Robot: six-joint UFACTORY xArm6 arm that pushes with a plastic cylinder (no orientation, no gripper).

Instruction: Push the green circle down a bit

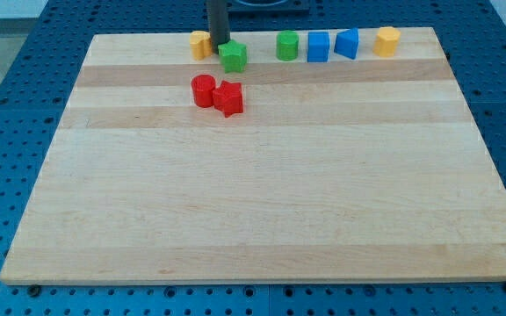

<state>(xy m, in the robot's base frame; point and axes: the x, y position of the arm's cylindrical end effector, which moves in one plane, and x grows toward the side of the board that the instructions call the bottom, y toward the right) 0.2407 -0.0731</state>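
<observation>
The green circle stands near the board's top edge, right of centre. My tip is well to its left, between a yellow block and a green star-shaped block. It touches or nearly touches both. The rod comes down from the view's top.
Right of the green circle stand a blue cube, a blue angular block and a yellow block, all in a row along the top edge. A red circle and a red star-shaped block sit together lower down. The wooden board lies on a blue perforated table.
</observation>
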